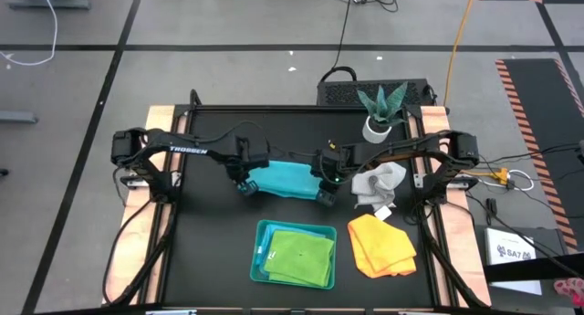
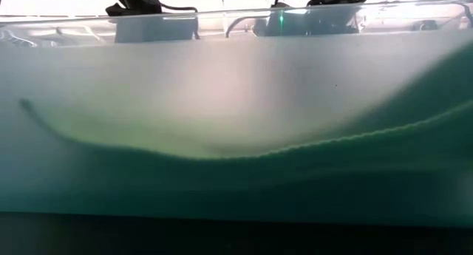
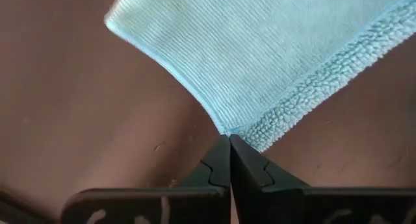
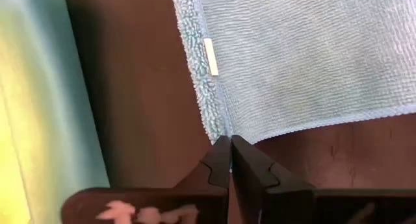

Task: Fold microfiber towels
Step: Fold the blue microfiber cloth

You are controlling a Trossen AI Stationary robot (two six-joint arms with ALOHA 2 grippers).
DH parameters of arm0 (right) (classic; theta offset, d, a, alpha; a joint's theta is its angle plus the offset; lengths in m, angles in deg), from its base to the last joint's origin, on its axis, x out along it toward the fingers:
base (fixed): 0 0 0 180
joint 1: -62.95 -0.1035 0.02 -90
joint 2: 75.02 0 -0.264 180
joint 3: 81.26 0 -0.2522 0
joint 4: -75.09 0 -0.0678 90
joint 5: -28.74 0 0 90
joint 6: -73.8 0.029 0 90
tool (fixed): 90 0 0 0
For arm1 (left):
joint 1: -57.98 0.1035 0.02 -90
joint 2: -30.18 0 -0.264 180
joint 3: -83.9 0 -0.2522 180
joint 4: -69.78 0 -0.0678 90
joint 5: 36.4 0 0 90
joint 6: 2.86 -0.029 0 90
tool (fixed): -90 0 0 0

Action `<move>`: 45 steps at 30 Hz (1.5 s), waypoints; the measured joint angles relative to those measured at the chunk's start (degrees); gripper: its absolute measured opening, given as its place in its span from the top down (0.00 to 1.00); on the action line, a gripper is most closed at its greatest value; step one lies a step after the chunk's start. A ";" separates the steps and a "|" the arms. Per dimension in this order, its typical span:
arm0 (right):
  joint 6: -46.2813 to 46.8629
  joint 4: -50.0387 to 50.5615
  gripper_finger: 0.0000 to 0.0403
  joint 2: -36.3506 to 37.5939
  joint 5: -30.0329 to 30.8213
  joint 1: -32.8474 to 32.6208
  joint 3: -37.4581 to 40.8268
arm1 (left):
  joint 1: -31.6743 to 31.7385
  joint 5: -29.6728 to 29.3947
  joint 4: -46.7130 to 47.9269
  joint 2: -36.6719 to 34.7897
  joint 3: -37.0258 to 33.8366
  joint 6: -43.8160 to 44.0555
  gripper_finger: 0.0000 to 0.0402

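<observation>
The turquoise towel [image 1: 285, 178] lies mid-bench; left end effector [image 3: 229, 146] and right end effector [image 4: 229, 143] each pinch one corner, fully closed. It looks light, limp, so corners seem best.

two dark jointed arms; the left arm [image 1: 187, 151] bears white "trossen" lettering, the right arm [image 1: 411, 149] trails black cables; a green light glows near its wrist.

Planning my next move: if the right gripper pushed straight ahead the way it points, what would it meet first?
The turquoise towel itself: the right gripper is shut on its corner, so it would likely just bunch the cloth.
</observation>
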 joint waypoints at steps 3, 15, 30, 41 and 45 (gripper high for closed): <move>-0.04 -0.34 1.00 0.00 0.05 0.00 0.23 | -0.01 -0.85 -1.34 0.00 -0.12 1.76 0.98; -3.35 -0.30 0.78 0.00 2.36 -0.22 0.23 | -1.21 1.83 -2.55 0.00 -0.12 2.34 0.77; -6.50 1.27 0.66 3.23 4.88 -0.20 0.23 | -0.66 -10.23 -2.82 -0.70 -0.07 7.82 0.63; -12.57 -6.07 0.71 0.44 11.79 1.04 0.23 | 3.07 -14.07 -12.43 -0.70 -0.07 5.68 0.63; -10.44 -6.76 0.79 -0.05 12.01 3.23 0.23 | 4.88 -13.46 -15.22 -0.70 -0.07 4.17 0.63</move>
